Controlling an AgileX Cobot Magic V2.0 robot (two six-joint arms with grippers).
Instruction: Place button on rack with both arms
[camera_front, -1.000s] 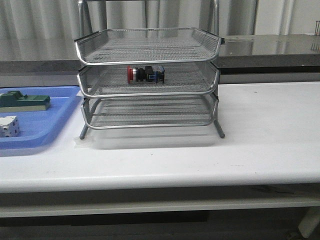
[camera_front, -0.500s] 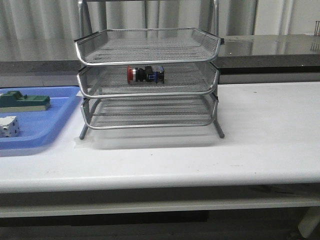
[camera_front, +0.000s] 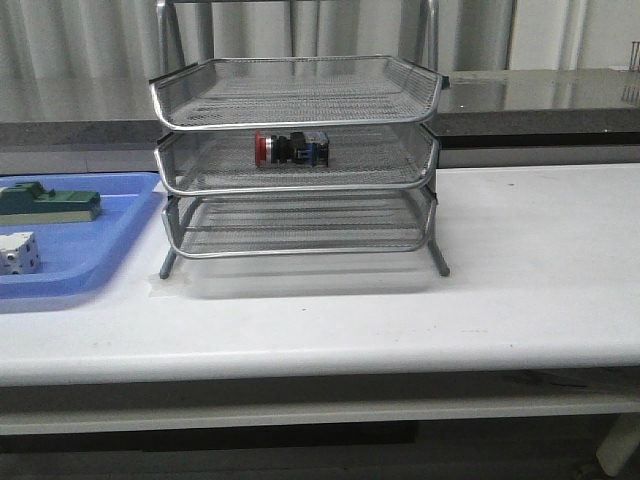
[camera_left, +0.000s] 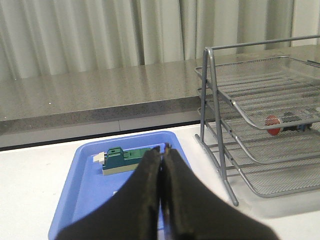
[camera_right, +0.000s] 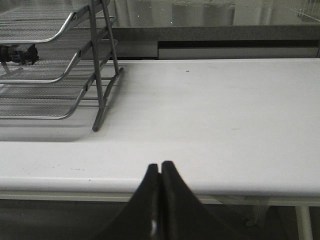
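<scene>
**Button rests on the rack, arms drawn back**

The left pincer (camera_left: 161, 160) and the right pincer (camera_right: 160, 172) are both pressed closed with nothing between their tips, low in their wrist views and well apart from the rack (camera_front: 295, 160). The button (camera_front: 290, 149) lies on its side on the middle tier, centre-left of the front view. Across the last second nothing has shifted, so the placing looks finished.
</scene>
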